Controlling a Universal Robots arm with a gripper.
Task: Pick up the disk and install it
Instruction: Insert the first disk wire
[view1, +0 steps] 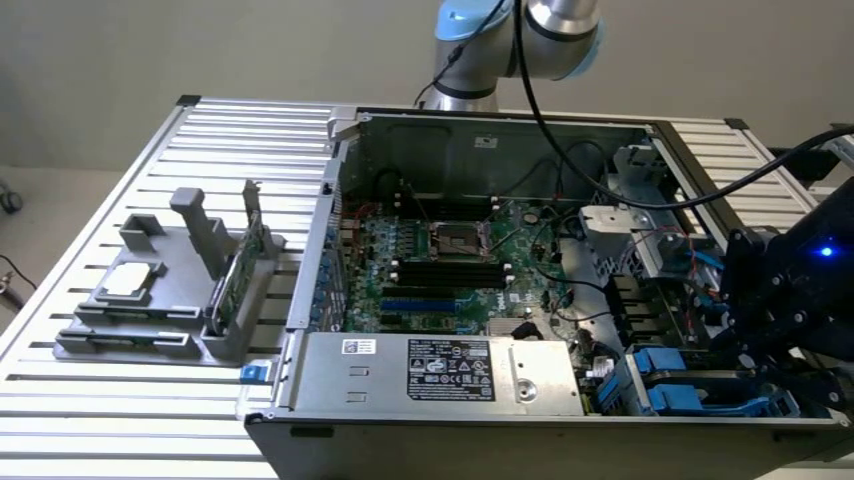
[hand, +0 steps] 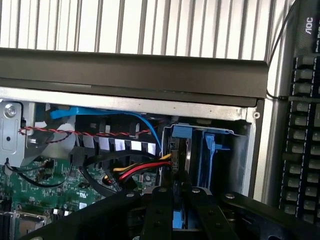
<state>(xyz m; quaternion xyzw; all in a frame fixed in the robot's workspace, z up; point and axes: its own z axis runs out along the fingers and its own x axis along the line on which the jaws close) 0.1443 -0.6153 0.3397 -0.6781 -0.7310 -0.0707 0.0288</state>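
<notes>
The gripper (hand: 178, 196) has its fingers narrow, clamped on the blue frame of the disk (hand: 180, 220) at the mouth of the drive bay (hand: 216, 150). If tilted, the disk could jam against the bay's rails. It could also snag the red and yellow wires (hand: 142, 172) just beside the bay.

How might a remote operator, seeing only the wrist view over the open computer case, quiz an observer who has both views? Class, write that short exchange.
Operator: What stands outside the open grey metal computer case?
Observer: A blocky grey holder on the slatted silver metal table, at the exterior view's left.
Operator: What does it carry?
Observer: A small square silver chip lying flat and a thin green circuit card standing on edge.
</notes>
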